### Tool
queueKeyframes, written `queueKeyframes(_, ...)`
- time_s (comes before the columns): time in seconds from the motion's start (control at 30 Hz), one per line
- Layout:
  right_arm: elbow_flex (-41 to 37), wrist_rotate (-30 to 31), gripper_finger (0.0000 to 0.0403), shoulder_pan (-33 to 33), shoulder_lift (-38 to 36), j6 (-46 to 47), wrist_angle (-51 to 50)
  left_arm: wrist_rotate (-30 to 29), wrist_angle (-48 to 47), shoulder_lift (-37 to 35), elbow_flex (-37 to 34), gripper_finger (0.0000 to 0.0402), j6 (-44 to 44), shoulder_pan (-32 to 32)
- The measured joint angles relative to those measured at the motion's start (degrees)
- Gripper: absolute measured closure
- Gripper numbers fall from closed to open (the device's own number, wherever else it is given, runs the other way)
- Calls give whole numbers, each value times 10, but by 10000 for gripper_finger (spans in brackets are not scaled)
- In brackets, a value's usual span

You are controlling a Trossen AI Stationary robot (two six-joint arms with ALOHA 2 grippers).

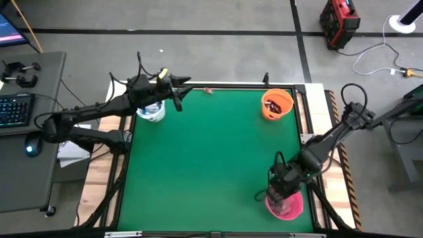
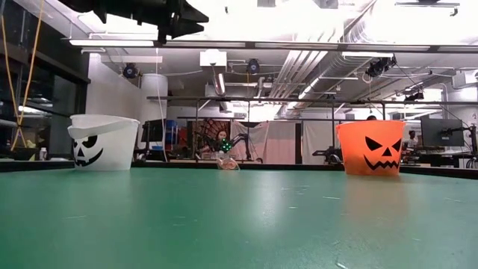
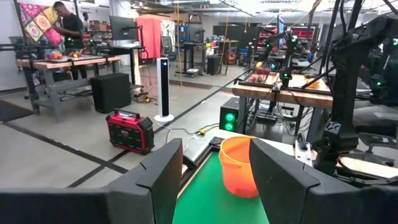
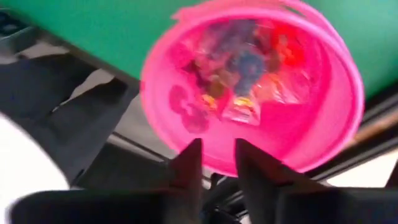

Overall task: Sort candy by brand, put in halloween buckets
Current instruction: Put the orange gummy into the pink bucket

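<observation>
Three halloween buckets stand on the green mat: a white one (image 1: 151,112) at the far left, an orange one (image 1: 277,104) at the far right and a pink one (image 1: 288,206) at the near right edge. The pink bucket (image 4: 249,81) holds several wrapped candy pieces (image 4: 239,68). One loose candy (image 1: 207,90) lies at the mat's far edge. My right gripper (image 4: 217,148) hangs over the pink bucket's rim, pointing steeply down, slightly open with nothing between its fingers. My left gripper (image 3: 214,168) is open, level and high beside the white bucket, facing the orange bucket (image 3: 239,165).
The mat's middle (image 1: 211,158) is bare green. Black frame rails (image 1: 307,119) run along the table's edges. A desk with a keyboard (image 1: 16,109) stands to the left. Beyond the far edge lie a red box (image 1: 338,20) and cables on the floor.
</observation>
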Motion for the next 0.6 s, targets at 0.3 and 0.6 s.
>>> queueKeyframes(0.3,94,57,174,-169,0,-291,8,0,-11,-22,0,227,-6,0)
queueKeyframes(0.6,98,174,164,-480,74,-568,213,0,-25,-109,0,227,-48,0)
